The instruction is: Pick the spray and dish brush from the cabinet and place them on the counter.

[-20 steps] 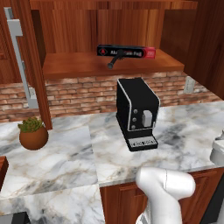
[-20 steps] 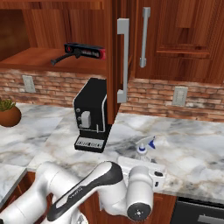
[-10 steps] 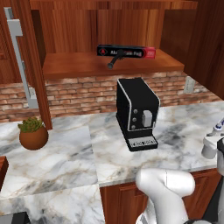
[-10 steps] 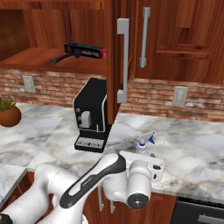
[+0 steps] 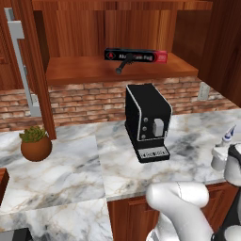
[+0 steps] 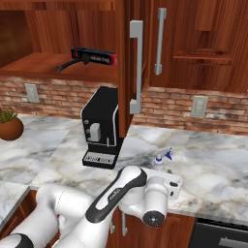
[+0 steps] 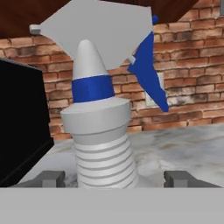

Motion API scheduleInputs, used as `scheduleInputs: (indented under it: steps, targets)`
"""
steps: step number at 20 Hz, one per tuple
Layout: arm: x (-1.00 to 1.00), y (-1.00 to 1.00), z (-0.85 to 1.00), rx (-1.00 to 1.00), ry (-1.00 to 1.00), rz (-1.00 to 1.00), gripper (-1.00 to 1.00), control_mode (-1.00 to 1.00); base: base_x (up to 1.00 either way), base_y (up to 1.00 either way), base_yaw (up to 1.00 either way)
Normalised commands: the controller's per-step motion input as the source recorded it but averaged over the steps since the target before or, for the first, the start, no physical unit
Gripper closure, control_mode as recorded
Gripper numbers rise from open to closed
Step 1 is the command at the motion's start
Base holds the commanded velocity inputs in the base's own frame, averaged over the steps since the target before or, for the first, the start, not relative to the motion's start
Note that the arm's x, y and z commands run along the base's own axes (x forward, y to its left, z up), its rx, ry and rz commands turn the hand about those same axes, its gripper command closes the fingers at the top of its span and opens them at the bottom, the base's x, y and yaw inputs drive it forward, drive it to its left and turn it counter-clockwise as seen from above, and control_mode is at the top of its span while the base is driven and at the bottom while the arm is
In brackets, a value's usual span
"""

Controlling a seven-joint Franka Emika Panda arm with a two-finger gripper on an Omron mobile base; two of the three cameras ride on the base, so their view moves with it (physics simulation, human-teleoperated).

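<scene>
Spray (image 7: 103, 131) stands upright on the counter (image 6: 213, 169), at 3 o'clock of the coffee machine (image 6: 100, 128). Gripper (image 7: 114, 179) jaws wide, one each side of it, not touching. Brush (image 5: 123, 64) on cabinet (image 5: 117, 70) shelf.

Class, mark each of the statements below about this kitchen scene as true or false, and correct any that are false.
1. The spray stands upright on the counter. True.
2. The dish brush lies on the counter beside the plant. False: it lies on the shelf of the cabinet, against the long black-and-red box.
3. The gripper has its fingertips spread apart, one on each side of the spray's neck. True.
4. The coffee machine sits inside the cabinet. False: it stands on the counter, below the shelf.
5. A potted plant sits on the counter. True.
</scene>
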Motion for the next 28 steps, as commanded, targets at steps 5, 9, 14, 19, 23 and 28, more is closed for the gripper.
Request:
scheduleInputs:
  steps: [5, 9, 14, 19, 23, 28]
  targets:
    - [0.28, -0.11, -0.31, 0.0, -0.05, 0.0, 1.0, -1.0, 0.0, 0.0, 0.0]
    - [0.14, -0.05, -0.36, 0.0, -0.05, 0.0, 1.0, -1.0, 0.0, 0.0, 0.0]
    - [0.0, 0.0, -0.47, 0.0, -0.09, 0.0, 1.0, -1.0, 0.0, 0.0, 0.0]
    - [0.0, 0.15, -0.5, -0.03, -0.17, 0.0, 1.0, -1.0, 0.0, 0.0, 0.0]
    - [0.0, 0.19, -0.5, -0.07, -0.17, 0.0, 1.0, -1.0, 0.0, 0.0, 0.0]
    - [0.06, 0.38, -0.51, -0.14, -0.11, 0.0, 1.0, -1.0, 0.0, 0.0, 0.0]
